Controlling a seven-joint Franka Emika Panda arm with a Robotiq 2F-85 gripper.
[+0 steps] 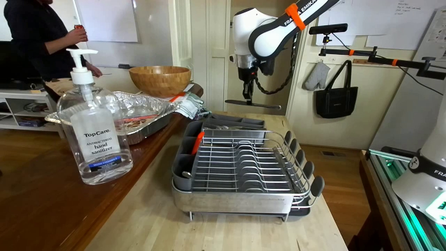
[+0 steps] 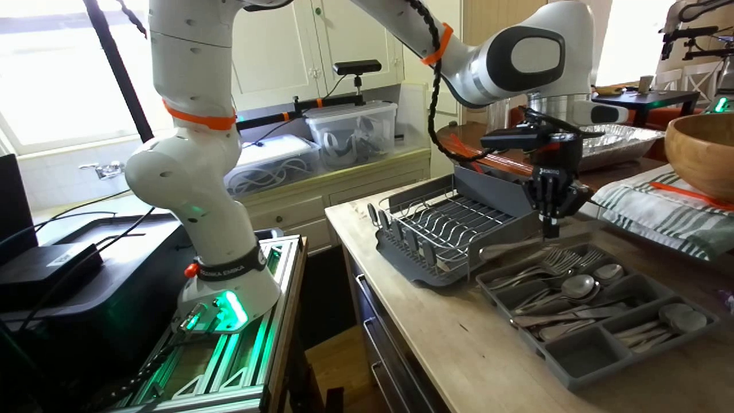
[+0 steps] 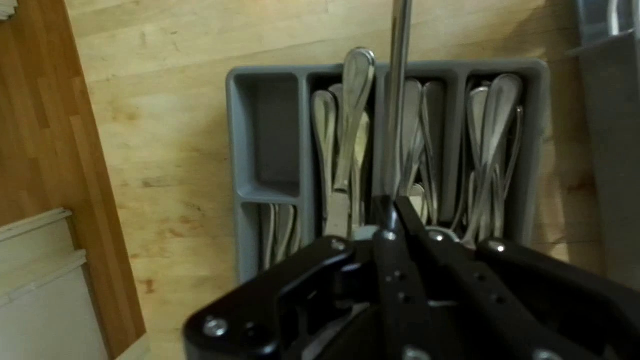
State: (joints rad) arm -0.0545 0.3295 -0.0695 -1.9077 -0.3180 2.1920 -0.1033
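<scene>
The end effector (image 3: 394,207) is clamped on a knife (image 1: 266,105), holding it nearly level above a tray (image 3: 274,132) of cutlery (image 2: 578,285). Just beside the tray stands a rack (image 1: 233,203), which in an exterior view blocks much of the tray from sight; in the wrist view the end effector covers part of the compartments. A towel (image 2: 659,215) and a bowl (image 2: 702,149) are also near the tray, while a foil pan (image 1: 139,101) and a bottle (image 1: 101,139) of sanitizer stand on a darker surface (image 1: 38,209) alongside. In the background hang a mitt (image 1: 317,76) and a bag (image 1: 337,101), and a person (image 1: 35,45) stands. The knife is slim, smooth, shiny metal. The tray is matte grey with rounded corners and straight dividers, and the cutlery has polished, rounded handles. Thin bright wires, bent into a row of loops, make up the rack's bed, edged by a brushed metal band and grey cups, with an orange-red handle (image 1: 197,143) leaning in one. The surface (image 1: 139,216) under tray and rack is pale wood, lightly marked; the bowl is round, honey-brown wood, the foil crinkled, the towel striped green and white, the bottle clear with a white pump.
</scene>
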